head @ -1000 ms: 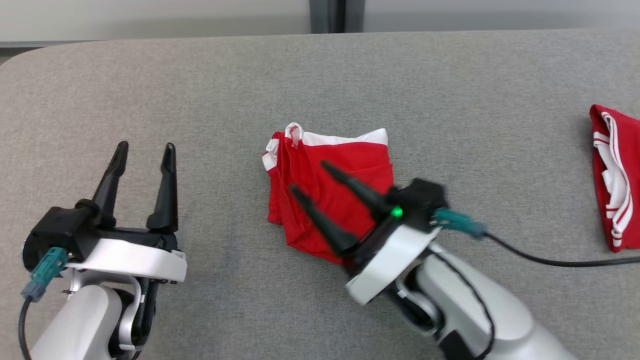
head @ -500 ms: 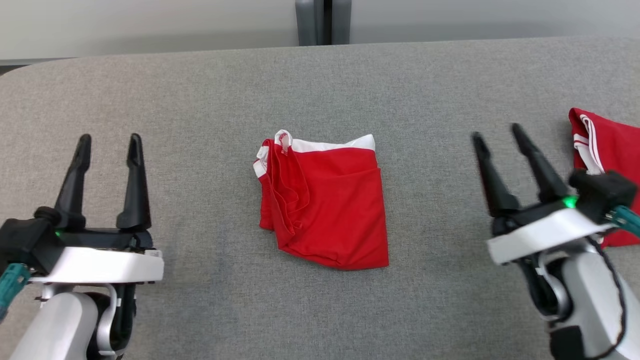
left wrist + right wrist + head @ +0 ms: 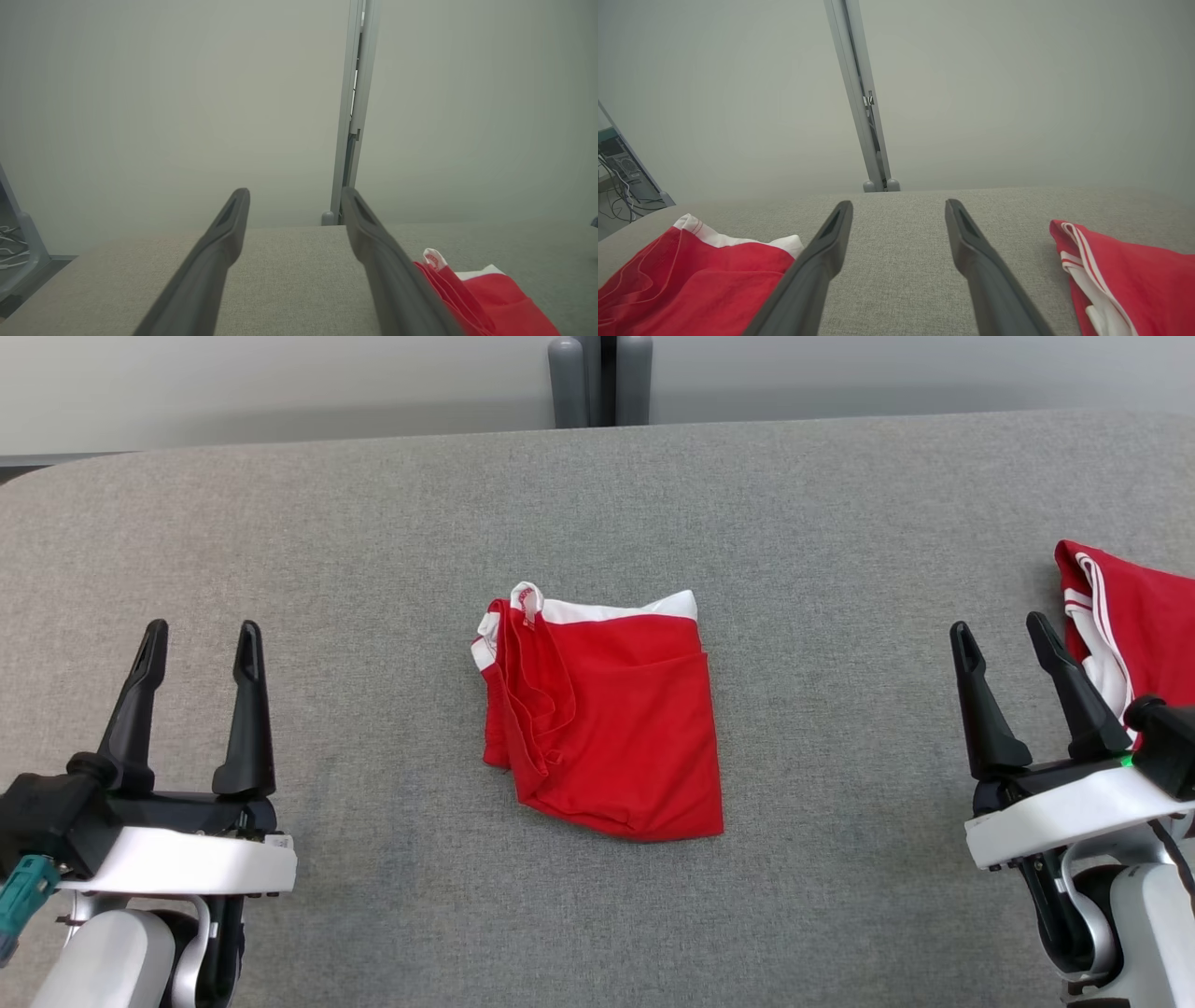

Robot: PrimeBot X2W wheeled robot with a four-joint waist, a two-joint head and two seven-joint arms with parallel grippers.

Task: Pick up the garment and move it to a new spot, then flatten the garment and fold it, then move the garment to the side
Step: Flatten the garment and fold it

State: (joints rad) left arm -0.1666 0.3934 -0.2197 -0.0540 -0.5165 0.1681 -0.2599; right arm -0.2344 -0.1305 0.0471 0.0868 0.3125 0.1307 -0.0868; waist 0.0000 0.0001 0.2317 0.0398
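Folded red garment (image 3: 607,719), white band (image 3: 621,609) farthest (long axis near-to-far)

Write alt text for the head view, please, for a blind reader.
A folded red garment lies in the middle of the grey table, between the open left gripper and open right gripper, both clear of it. A second red garment lies at the right edge.

Open table (image 3: 373,523) lies all around the folded garment (image 3: 607,719); a second red garment (image 3: 1148,607) crowds the right edge.
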